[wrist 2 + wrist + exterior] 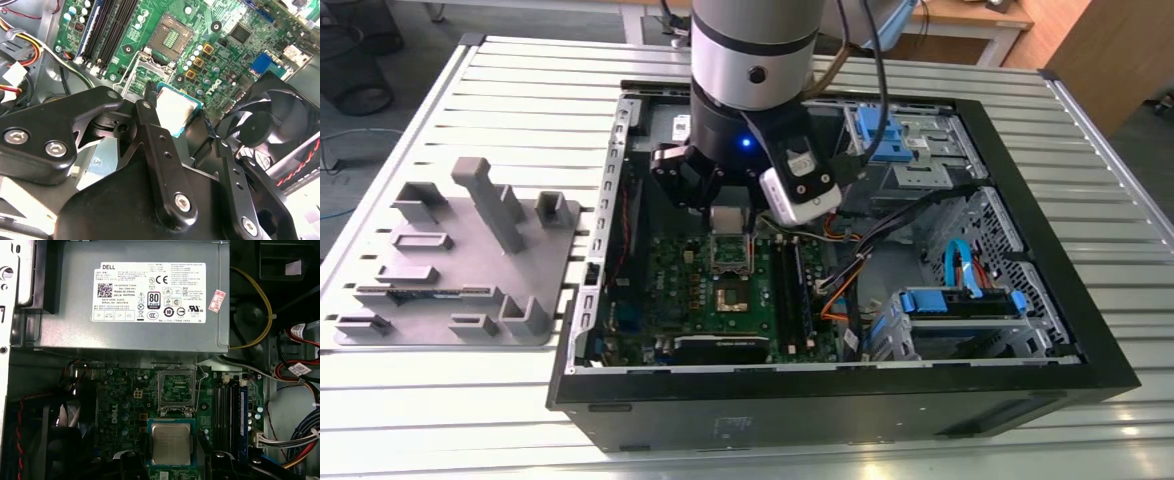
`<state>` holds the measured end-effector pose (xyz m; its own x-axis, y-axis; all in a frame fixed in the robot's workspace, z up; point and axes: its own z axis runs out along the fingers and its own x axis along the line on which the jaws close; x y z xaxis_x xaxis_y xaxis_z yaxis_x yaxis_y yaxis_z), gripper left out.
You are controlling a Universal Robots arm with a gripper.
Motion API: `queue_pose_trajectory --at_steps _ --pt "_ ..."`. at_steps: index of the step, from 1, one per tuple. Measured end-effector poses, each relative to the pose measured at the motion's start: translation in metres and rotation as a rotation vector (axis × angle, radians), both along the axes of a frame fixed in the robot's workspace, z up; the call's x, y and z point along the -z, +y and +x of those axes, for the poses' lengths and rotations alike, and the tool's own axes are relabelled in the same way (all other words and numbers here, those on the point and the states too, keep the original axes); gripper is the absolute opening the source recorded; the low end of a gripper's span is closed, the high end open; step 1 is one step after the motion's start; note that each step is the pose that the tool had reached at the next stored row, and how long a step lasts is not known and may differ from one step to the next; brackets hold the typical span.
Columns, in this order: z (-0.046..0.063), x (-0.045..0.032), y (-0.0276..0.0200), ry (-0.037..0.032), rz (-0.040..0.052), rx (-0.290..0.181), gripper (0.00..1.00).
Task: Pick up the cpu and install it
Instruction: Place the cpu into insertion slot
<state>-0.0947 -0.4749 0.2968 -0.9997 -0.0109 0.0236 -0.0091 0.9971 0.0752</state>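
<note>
The pick-up looks done: the claw (178, 116) pinches the cpu (175, 106) by two opposite edges, silver top up, above the motherboard (678, 290). The socket (175, 387) stands open and bare, so I judge the chip is not yet seated. In the exterior view the claw hangs toward twelve o'clock of the board. The grey holder tray (454, 260) lies at nine o'clock of the case (1067, 300), on the slatted surface (520, 90).
</note>
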Motion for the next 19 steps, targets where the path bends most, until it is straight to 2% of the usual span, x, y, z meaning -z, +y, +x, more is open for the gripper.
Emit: queue_pose_trajectory --at_steps 13,19 --pt "0.000 0.0107 -0.0002 0.0000 -0.0001 0.000 0.47" --pt "0.000 0.0187 -0.0002 0.0000 -0.0001 0.000 0.47"
